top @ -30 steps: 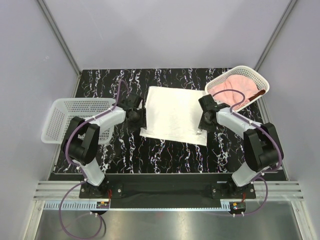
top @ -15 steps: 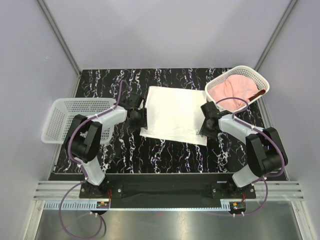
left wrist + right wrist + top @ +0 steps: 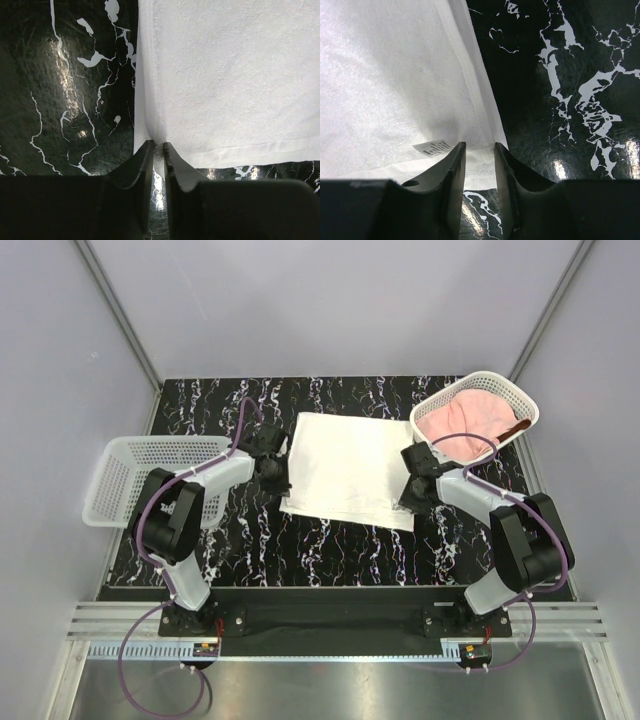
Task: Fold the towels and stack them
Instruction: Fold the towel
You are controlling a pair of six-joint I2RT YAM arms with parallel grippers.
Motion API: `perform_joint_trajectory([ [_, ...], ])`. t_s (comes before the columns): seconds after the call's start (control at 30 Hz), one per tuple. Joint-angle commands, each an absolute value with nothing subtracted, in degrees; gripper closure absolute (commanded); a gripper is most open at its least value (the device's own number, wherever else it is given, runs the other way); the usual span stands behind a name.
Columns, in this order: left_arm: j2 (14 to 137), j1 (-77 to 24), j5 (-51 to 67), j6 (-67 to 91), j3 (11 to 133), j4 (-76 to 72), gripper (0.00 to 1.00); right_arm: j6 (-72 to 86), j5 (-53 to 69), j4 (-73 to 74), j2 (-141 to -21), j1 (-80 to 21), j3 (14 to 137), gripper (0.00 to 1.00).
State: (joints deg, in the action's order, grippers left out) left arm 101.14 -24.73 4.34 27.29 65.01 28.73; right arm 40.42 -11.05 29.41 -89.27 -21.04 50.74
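— What lay to the outside of the left fingers?

— A white plastic mesh basket [image 3: 150, 475] sat there on the black, white-veined marble tabletop [image 3: 330, 540], well apart from the left gripper [image 3: 159, 146].

— And how did that gripper stand?

— Its two dark fingers [image 3: 135, 165] had drawn nearly together. The near left corner of the flat white rectangular cloth towel [image 3: 350, 468] was pinched in the thin gap between them. The rest of the towel spread away ahead of the fingertips and to their right.

— And at the towel's other side?

— The right gripper [image 3: 480, 147] was at the near right corner. One finger [image 3: 451, 170] rested over the cloth beside a small printed label [image 3: 434, 147], and the other was at the hem. A moderate gap showed white cloth between them. Whether they actually clamped it could not be told.

— What was beyond the right fingers?

— A second white plastic mesh basket [image 3: 430, 405] stood just behind and outside them. It held a crumpled pale pink cloth towel [image 3: 462, 420], with a strip of rust-brown cloth towel [image 3: 515, 428] at its far right wall.
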Motion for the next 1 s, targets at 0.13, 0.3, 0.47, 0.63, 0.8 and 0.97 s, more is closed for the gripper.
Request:
perform_joint_trajectory([
  [0.13, 101.51, -24.61, 5.80, 26.54, 68.29, 29.35, 1.00, 40.78, -13.18, 27.07, -90.70, -21.01, 50.62, 0.77],
  [0.3, 102.30, -24.78, 3.87, 25.67, 70.66, 32.51, 1.00, 39.73, -12.83, 27.95, -89.83, -21.09, 51.50, 0.98],
  [0.47, 102.83, -25.66, 0.36, 24.26, 73.39, 37.00, 1.00, 38.15, -12.83, 30.49, -87.37, -21.09, 53.08, 1.00],
  [0.63, 102.22, -26.71, 0.26, 23.82, 74.97, 39.81, 1.00, 35.60, -9.77, 34.53, -84.82, -21.09, 57.03, 1.00],
  [0.8, 102.22, -29.09, -2.02, 23.29, 75.59, 42.10, 1.00, 34.10, -7.83, 39.47, -79.72, -21.09, 56.79, 1.00],
  [0.97, 104.06, -29.27, -3.95, 23.29, 71.72, 40.70, 1.00, 34.89, -5.98, 33.76, -79.36, -21.09, 46.86, 1.00],
])
